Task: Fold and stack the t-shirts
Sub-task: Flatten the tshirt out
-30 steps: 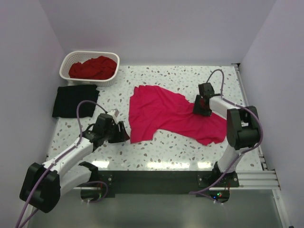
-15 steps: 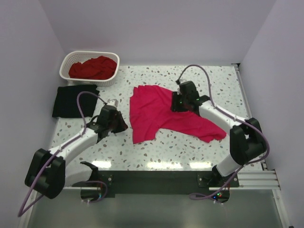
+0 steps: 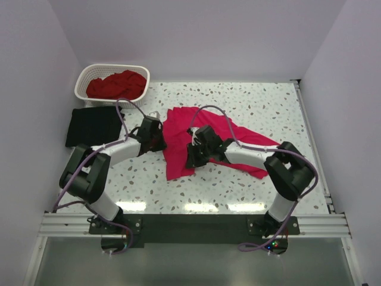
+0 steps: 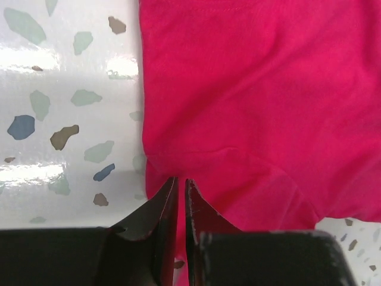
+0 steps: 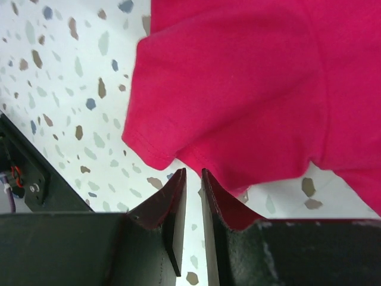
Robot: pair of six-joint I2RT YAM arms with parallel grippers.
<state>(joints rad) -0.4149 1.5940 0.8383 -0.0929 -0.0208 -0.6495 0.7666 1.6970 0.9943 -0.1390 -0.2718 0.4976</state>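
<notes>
The pinkish-red t-shirt (image 3: 178,128) lies crumpled in the middle of the speckled table (image 3: 268,107). The left gripper (image 4: 180,183) is at the shirt's 9 o'clock edge, its fingers pressed onto the cloth (red fills the thin slit between them). The right gripper (image 5: 193,173) is at the 6 o'clock edge, its fingers a narrow slit apart with bare table showing through. The black t-shirt (image 3: 92,125) lies folded at 9 o'clock on the table. At 11 o'clock the darker red t-shirt (image 3: 116,85) is inside the white basket (image 3: 89,76).
</notes>
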